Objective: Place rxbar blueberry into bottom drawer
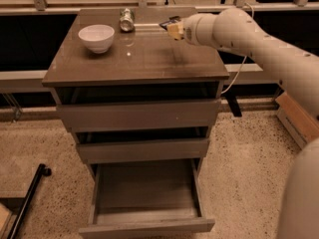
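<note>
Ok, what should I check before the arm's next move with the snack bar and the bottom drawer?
1. Bottom drawer pulled out: ok.
2. Middle drawer shut, not covering it: ok.
3. Gripper over the back right corner of the cabinet top: ok.
4. Snack bar secured: cannot tell; a dark flat thing sits at the gripper's tip.
5. Bowl and can stand apart from the gripper: ok.

I can read no lettering anywhere, not even around my gripper (pixel 171 28) over the rear right of the cabinet top (pixel 149 59).
</note>
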Action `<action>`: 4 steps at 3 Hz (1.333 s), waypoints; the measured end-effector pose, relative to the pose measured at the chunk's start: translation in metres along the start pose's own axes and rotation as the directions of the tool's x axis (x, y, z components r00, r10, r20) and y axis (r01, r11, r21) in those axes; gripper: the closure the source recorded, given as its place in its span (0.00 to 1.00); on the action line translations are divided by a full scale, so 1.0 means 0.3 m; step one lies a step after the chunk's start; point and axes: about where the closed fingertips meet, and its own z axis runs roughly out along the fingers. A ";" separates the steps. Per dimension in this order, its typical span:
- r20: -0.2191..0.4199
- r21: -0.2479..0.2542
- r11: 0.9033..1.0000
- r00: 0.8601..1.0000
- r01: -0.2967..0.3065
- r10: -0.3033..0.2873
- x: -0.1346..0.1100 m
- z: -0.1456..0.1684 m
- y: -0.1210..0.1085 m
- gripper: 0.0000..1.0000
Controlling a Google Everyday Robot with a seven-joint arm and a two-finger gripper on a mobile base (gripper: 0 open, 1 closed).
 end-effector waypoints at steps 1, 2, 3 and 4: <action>-0.051 -0.062 0.998 0.999 0.016 -0.019 -0.026 -0.146 0.120 1.00; -0.098 -0.167 0.986 0.995 0.019 -0.036 -0.020 -0.291 0.292 1.00; -0.112 -0.297 0.955 0.992 0.022 -0.057 0.010 -0.463 0.478 1.00; -0.083 -0.411 0.911 0.993 0.038 -0.079 0.034 -0.638 0.675 1.00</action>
